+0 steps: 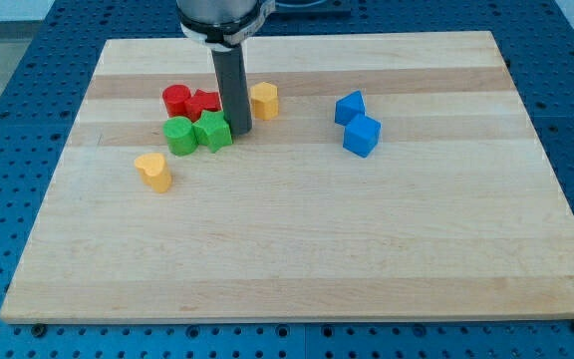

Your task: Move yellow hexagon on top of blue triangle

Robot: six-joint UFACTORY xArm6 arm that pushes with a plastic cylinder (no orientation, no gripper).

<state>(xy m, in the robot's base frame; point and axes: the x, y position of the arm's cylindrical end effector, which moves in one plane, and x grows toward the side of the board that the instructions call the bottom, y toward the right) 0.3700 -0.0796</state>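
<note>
The yellow hexagon [264, 100] stands on the wooden board [297, 249] just left of the upper centre. My tip [240, 132] rests on the board just below and to the left of it, close to it and against the right side of a green block [213, 131]. Two blue blocks sit further to the view's right. The upper one [349, 107] looks like the blue triangle, and the lower one [362, 136] looks like a cube. The two touch or nearly touch. The rod hides part of a red block.
Two red blocks [176, 100] [205, 103] sit left of the rod, with a second green block [179, 136] below them. A yellow heart-like block [153, 171] lies alone further down and to the left. The board rests on a blue perforated table [8, 60].
</note>
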